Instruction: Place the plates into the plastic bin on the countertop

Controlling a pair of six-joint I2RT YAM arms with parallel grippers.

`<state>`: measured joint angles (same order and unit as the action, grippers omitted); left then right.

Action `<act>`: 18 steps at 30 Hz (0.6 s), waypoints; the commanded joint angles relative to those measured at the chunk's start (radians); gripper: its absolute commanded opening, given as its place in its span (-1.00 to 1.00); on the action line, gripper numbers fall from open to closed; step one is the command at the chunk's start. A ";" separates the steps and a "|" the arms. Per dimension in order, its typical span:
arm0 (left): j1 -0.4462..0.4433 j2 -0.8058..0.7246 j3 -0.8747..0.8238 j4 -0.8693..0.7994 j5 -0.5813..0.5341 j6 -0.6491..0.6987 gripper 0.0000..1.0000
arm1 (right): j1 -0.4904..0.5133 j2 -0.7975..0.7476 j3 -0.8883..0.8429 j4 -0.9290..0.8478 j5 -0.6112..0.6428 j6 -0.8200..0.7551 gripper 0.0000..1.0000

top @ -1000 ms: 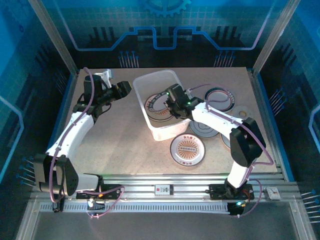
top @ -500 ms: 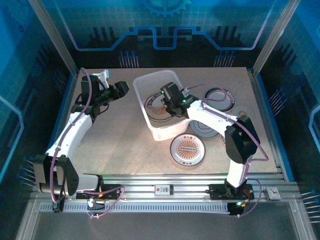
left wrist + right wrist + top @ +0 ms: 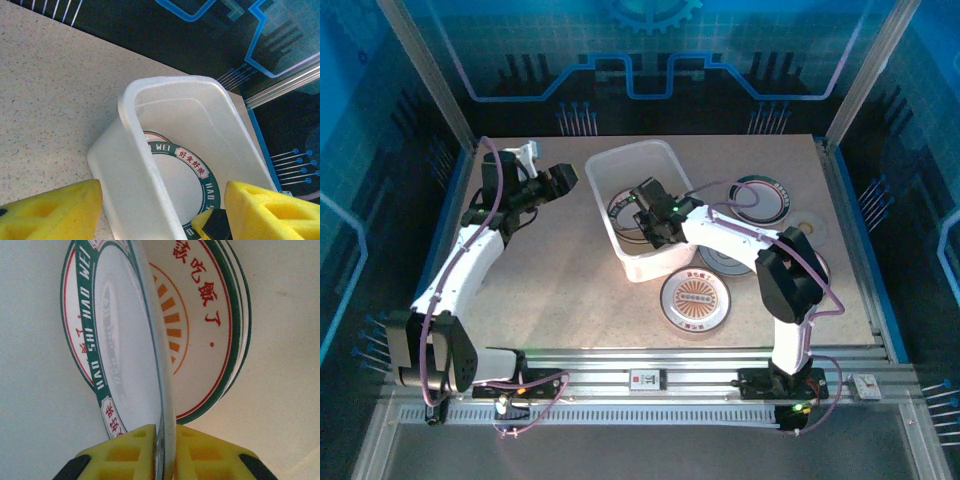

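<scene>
Several plates [image 3: 210, 330] already stacked in bin [image 3: 620, 160]; count unclear, maybe two or three. One lettered plate [image 3: 125, 355] pinched by rim in right gripper [image 3: 164, 437], tilted on edge above stack. At least three loose plates [image 3: 695, 298] left on countertop [image 3: 550, 290], right of bin. Idle left gripper [image 3: 563, 178]: fingers wide, empty, beside bin. Versus earlier frame: right gripper further left inside bin; left arm unmoved.

Plate [image 3: 718, 264] half under the right arm [image 3: 730, 233]
</scene>
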<state>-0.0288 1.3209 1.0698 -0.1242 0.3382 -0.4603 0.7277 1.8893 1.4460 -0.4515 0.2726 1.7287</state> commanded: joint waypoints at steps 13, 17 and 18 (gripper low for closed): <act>0.011 -0.033 -0.019 -0.039 0.016 0.019 0.34 | 0.006 0.031 -0.078 0.114 0.030 0.003 -0.42; 0.011 -0.031 -0.016 -0.044 0.015 0.010 0.34 | 0.000 0.037 -0.082 0.138 0.029 -0.008 -0.38; 0.011 -0.031 -0.015 -0.047 0.012 0.008 0.33 | -0.002 0.039 -0.084 0.144 0.029 -0.012 -0.36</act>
<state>-0.0288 1.3193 1.0683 -0.1539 0.3378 -0.4614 0.7273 1.9083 1.3693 -0.3424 0.2768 1.7309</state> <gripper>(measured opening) 0.667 0.315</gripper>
